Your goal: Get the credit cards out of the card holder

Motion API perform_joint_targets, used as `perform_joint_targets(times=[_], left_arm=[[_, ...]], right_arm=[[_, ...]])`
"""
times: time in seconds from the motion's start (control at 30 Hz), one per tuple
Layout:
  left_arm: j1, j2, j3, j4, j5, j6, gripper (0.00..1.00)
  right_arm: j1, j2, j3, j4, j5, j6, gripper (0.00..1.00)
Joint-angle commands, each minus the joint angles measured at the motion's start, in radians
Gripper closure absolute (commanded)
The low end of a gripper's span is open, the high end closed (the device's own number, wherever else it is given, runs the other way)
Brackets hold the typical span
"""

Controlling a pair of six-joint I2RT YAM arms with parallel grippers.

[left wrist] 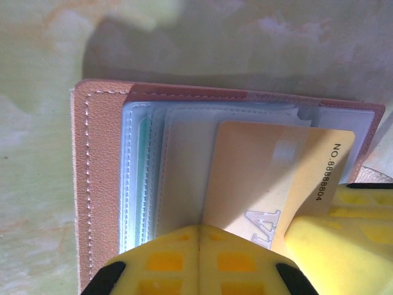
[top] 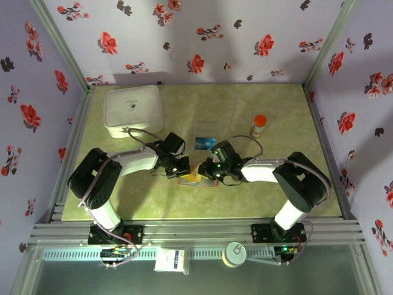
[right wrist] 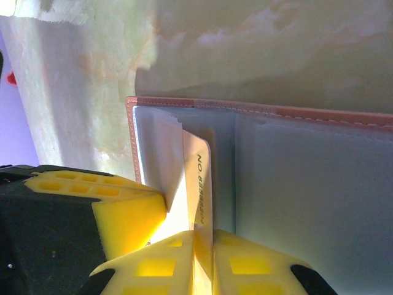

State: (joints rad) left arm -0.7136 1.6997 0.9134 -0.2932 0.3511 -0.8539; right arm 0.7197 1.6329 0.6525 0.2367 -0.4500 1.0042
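Observation:
The brown card holder (top: 191, 179) lies open on the table between both arms, its clear pockets (left wrist: 178, 160) facing up. A yellow-tan credit card (left wrist: 264, 178) printed with a number sticks partway out of one pocket. My right gripper (right wrist: 204, 236) is closing on that card's (right wrist: 199, 178) edge. My left gripper (left wrist: 199, 228) is shut on the edge of a clear pocket sleeve, which is lifted off the card holder (right wrist: 276, 112). From above, the left gripper (top: 182, 167) and right gripper (top: 209, 171) almost touch. A blue credit card (top: 205, 143) lies loose on the table just behind them.
A white square box (top: 134, 110) stands at the back left. A small bottle with an orange cap (top: 259, 126) stands at the back right. Floral walls enclose the green tabletop (top: 184, 104) on three sides.

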Motion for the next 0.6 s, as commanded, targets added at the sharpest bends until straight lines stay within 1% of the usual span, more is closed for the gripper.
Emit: perform_joint_targets(times=[0.0, 0.23, 0.43, 0.57], left_arm=[[-0.004, 0.025, 0.010, -0.044, -0.011, 0.012, 1.00], [-0.005, 0.022, 0.008, -0.046, -0.013, 0.009, 1.00], [-0.004, 0.011, 0.003, -0.044, -0.014, 0.005, 1.00], [-0.004, 0.000, -0.001, -0.021, 0.004, -0.007, 1.00]], right_arm=[[-0.011, -0.009, -0.025, 0.021, -0.002, 0.013, 0.88], [-0.029, -0.070, -0.066, -0.009, 0.013, 0.006, 0.90], [-0.037, -0.183, -0.064, -0.161, 0.064, -0.055, 0.90], [-0.038, -0.242, -0.015, -0.294, 0.103, -0.133, 0.92]])
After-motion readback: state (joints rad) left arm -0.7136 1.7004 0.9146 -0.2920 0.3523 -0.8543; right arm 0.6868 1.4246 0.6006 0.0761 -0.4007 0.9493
